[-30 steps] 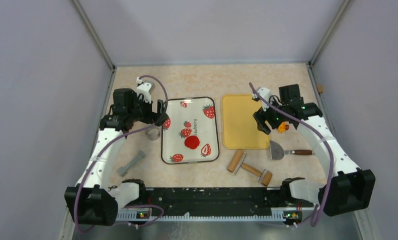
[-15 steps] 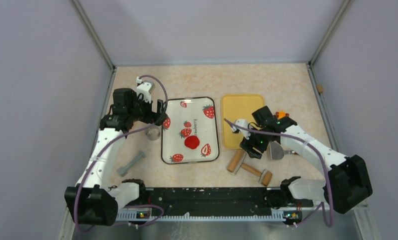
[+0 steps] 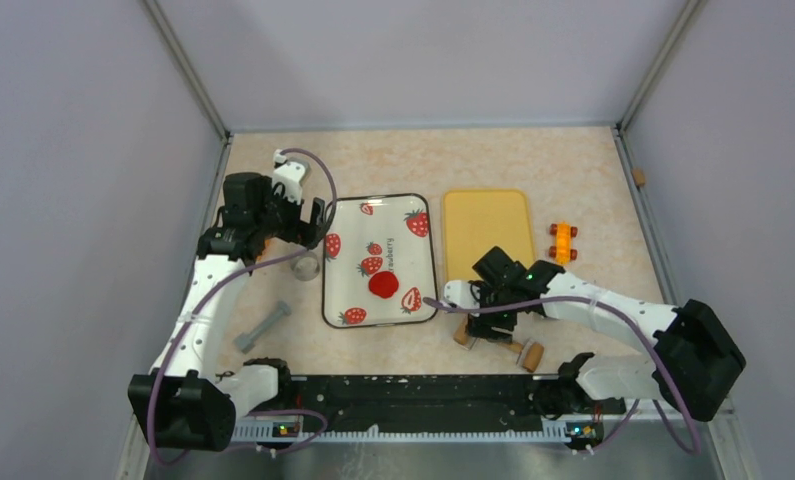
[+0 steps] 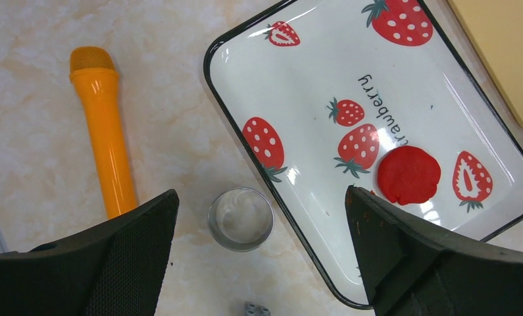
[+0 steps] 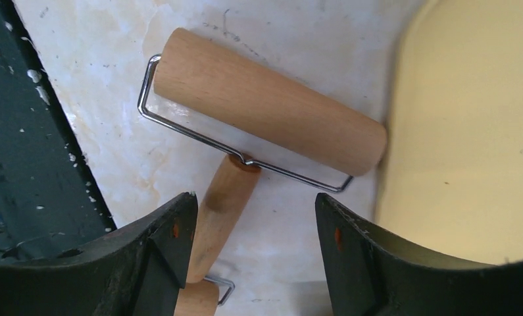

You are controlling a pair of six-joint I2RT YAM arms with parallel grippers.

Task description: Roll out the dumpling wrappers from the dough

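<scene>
The dough is a flattened red blob lying on the strawberry-print tray; the left wrist view shows the dough just beyond the right finger. No dumpling wrappers are in view. My left gripper hovers open at the tray's left edge, and the left wrist view has the left gripper above a metal ring cutter. My right gripper stands open low over a wooden roller. The roller's handle lies against the inner side of the left finger, not clamped.
A yellow board lies right of the tray, and a small orange toy sits beside it. An orange stick and a grey dumbbell-shaped piece lie left of the tray. The dark base rail runs close in front of the roller.
My right arm swung from the yellow board's right edge down and left to the wooden roller near the front. The orange toy now lies uncovered. The left arm barely moved.
</scene>
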